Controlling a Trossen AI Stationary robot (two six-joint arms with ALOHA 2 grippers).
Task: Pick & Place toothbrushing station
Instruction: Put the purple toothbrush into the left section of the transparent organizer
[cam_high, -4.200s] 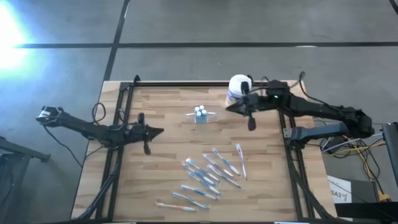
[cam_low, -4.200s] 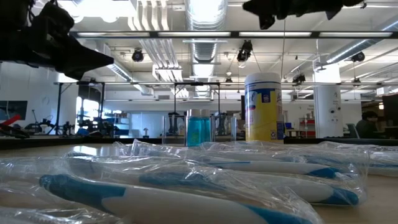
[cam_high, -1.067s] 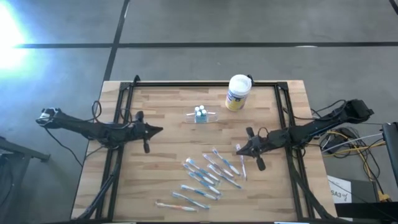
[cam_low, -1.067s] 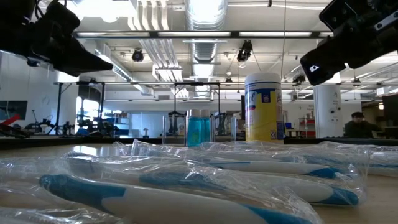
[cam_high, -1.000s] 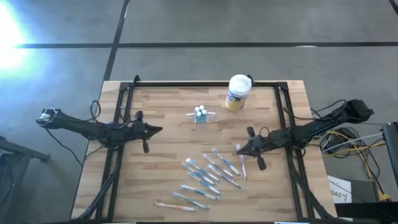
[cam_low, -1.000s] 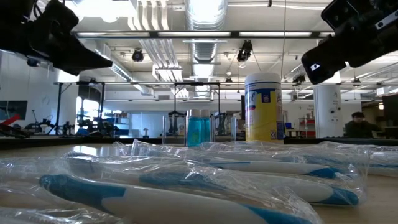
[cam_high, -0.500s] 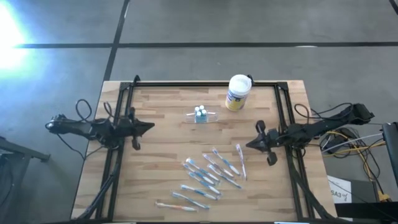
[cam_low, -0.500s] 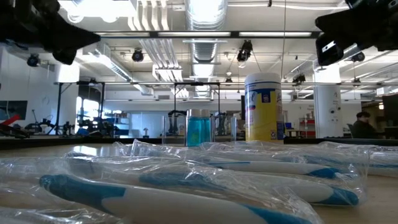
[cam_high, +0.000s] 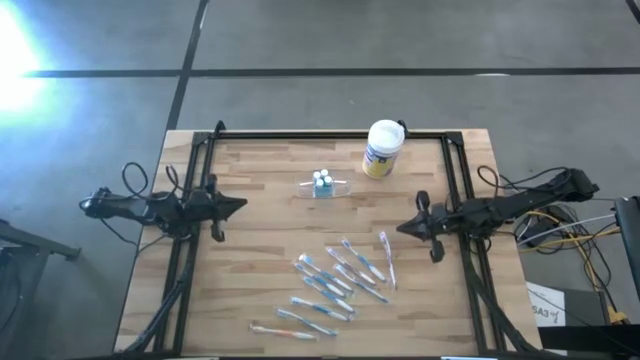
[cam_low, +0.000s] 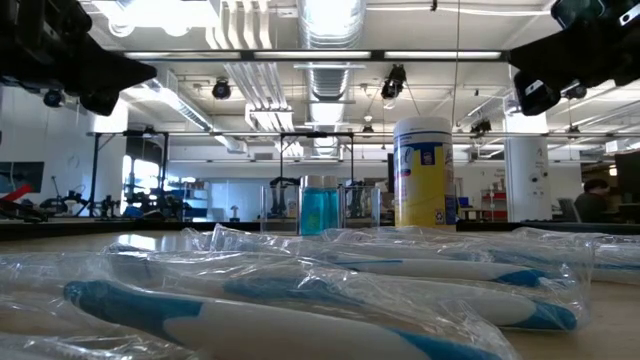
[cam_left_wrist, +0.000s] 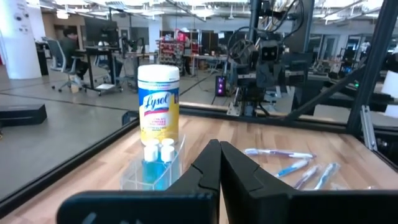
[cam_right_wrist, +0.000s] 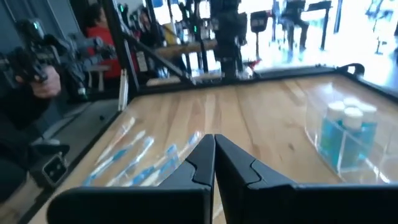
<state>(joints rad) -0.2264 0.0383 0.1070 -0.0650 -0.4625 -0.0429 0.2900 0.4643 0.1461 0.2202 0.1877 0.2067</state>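
Note:
The toothbrushing station (cam_high: 322, 184) is a low clear plastic holder with small blue bottles in it, standing on its base at the table's far middle; it also shows in the left wrist view (cam_left_wrist: 158, 167), the right wrist view (cam_right_wrist: 348, 134) and the low view (cam_low: 320, 208). My left gripper (cam_high: 243, 204) is shut at the table's left edge, pointing level toward the right, well clear of the station. My right gripper (cam_high: 400, 228) is shut at the right edge, pointing level toward the left, with nothing in it.
A white canister with a yellow label (cam_high: 381, 148) stands at the far right of the station. Several wrapped toothbrushes (cam_high: 340, 280) lie across the near middle of the table. A black frame rail (cam_high: 330, 134) runs round the table's far and side edges.
Both arms have drawn back toward their own sides: my left gripper toward the table's left edge, my right gripper down and toward the right edge and away from the toothbrushes. Both stay shut. The station and canister have kept their places.

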